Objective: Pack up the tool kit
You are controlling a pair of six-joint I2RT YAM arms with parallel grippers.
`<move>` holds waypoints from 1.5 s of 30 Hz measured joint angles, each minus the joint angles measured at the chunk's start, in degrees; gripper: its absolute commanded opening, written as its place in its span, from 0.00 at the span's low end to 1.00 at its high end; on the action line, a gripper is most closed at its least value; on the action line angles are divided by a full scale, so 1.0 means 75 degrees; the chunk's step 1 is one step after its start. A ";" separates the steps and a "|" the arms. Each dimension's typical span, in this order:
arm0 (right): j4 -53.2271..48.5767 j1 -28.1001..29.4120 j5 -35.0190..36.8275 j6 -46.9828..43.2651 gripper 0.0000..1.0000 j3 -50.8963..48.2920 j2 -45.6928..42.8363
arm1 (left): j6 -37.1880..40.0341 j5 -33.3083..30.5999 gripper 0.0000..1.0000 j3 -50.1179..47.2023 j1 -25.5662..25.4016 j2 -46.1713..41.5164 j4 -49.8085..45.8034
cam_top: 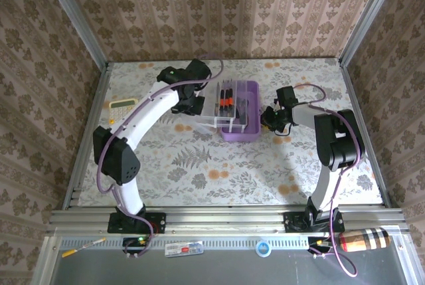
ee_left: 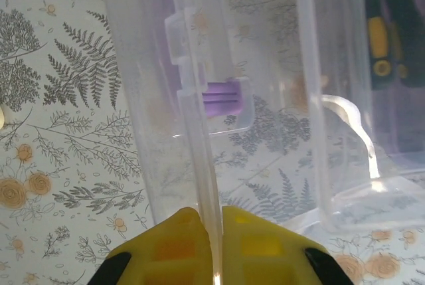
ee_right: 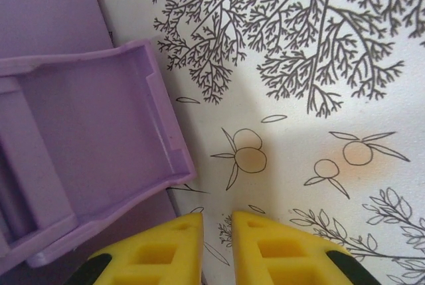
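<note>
The left pincer [ee_left: 211, 222] has its yellow tips pressed together on a thin clear plastic edge, clamped with no gap. I take that edge for a wall of the tray [ee_left: 265, 132], though whether it is tray or lid I cannot tell for sure. A small purple clip [ee_left: 222, 95] sits on the clear plastic just ahead of the tips. Further on, at the upper right of the left wrist view, are the screwdrivers [ee_left: 385, 39], seen through the plastic.

From above, the left pincer [cam_top: 199, 107] is at the tray's left end. The tray [cam_top: 222, 113] stretches away from it to the right, across the left rim of the box [cam_top: 247, 131], partly over the box and partly outside it. The screwdrivers [cam_top: 226, 99] lie in the tray with their handles pointing toward the arm bases. The box's long axis runs the same near-to-far way.

So the move turns on this: the box is to the right of the left pincer, and the tray would have to go right and down to seat squarely. The left arm holds it and is the nearer one.

The right pincer [ee_right: 218, 232] is nearly closed, with a slim gap and nothing in it. It hangs over bare tabletop [ee_right: 319, 165], with the box's purple flap [ee_right: 93, 145] just to its left. From above, the right pincer [cam_top: 268, 120] is beside the box's right wall.
</note>
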 measured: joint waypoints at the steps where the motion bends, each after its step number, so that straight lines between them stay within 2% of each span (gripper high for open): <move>1: 0.0017 0.0000 -0.0003 0.0003 0.21 -0.0009 0.0000 | -0.0006 -0.0015 0.00 0.0195 -0.0073 0.0082 -0.0099; 10: 0.0134 0.0000 -0.0020 0.0029 0.21 -0.0067 -0.0003 | -0.0012 0.0047 0.02 0.1810 -0.0749 0.0781 -0.0705; 21: 0.0420 0.0000 -0.0023 0.0055 0.21 -0.0274 -0.0076 | 0.0032 0.1638 0.05 0.3485 -0.1533 0.1824 -0.0624; 30: 0.0507 0.0000 -0.0023 0.0058 0.21 -0.0315 -0.0087 | 0.0058 0.2296 0.19 0.3786 -0.1644 0.2209 -0.0632; 34: 0.0504 0.0000 -0.0023 0.0055 0.21 -0.0315 -0.0093 | 0.0099 0.2369 0.30 0.3789 -0.1644 0.2209 -0.0632; 37: 0.0493 0.0000 -0.0020 0.0052 0.23 -0.0315 -0.0111 | 0.0154 0.2361 0.45 0.3771 -0.1591 0.2203 -0.0624; 39: 0.0449 0.0000 -0.0015 0.0015 0.26 -0.0315 -0.0134 | 0.0184 0.2299 0.60 0.3614 -0.1483 0.2142 -0.0536; 42: 0.0192 0.0000 0.0041 -0.0131 0.35 -0.0315 -0.0306 | 0.0195 0.2168 0.83 0.3107 -0.1160 0.1938 -0.0326; 43: 0.0067 -0.0017 0.0073 -0.0192 0.40 -0.0315 -0.0405 | 0.0210 0.2157 0.94 0.2929 -0.1008 0.1877 -0.0251; 44: -0.0061 -0.0035 0.0125 -0.0259 0.47 -0.0312 -0.0516 | 0.0224 0.2159 1.00 0.2809 -0.0854 0.1848 -0.0189; 45: -0.0160 -0.0061 0.0181 -0.0338 0.51 -0.0312 -0.0629 | 0.0254 0.2159 1.00 0.2757 -0.0731 0.1848 -0.0131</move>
